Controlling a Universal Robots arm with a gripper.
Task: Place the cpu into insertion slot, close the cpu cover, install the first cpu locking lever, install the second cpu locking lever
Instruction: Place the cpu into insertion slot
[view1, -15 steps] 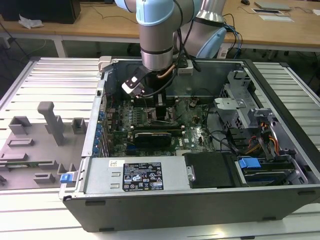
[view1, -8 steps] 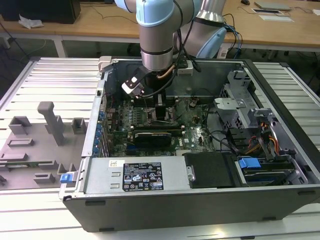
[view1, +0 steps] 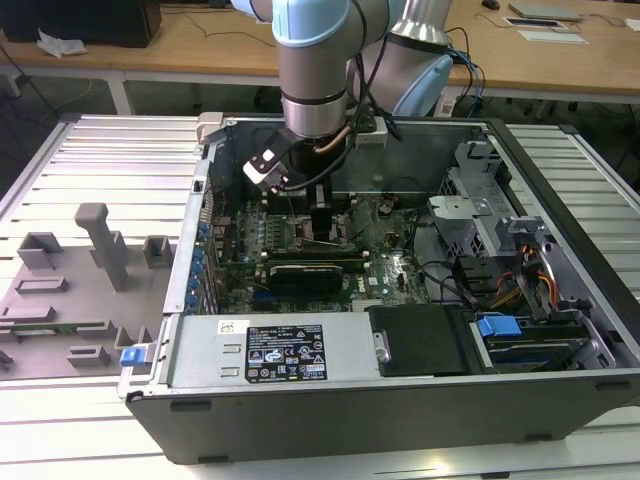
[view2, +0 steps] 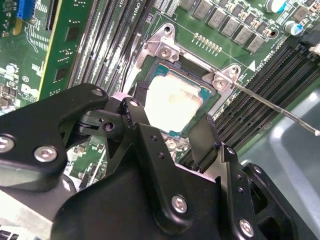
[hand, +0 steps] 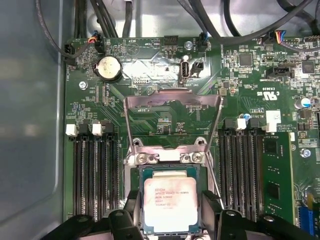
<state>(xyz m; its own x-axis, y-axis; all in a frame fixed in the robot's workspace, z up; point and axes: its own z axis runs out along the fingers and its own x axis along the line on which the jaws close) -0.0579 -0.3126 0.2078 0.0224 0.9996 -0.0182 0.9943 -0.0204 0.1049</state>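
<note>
The cpu (hand: 170, 202) (view2: 175, 100), a flat square chip with a pale metal top, lies level inside the insertion slot (hand: 170, 168). My gripper (hand: 171, 215) (view2: 170, 120) (view1: 310, 225) reaches down into the computer case, and its two black fingers stand open on opposite sides of the cpu. The cpu cover (hand: 172, 100), a silver frame with a square window, stands swung up off the slot on the side away from the fingers. A thin metal locking lever (view2: 275, 107) sticks out free beside the slot.
Black memory slots (hand: 95, 175) (hand: 240, 170) run along both sides of the socket. A long black card (view1: 310, 270) lies just in front of it. A drive cage (view1: 480, 215) and cables fill the exterior view's right. Grey fixtures (view1: 105, 240) stand outside the case.
</note>
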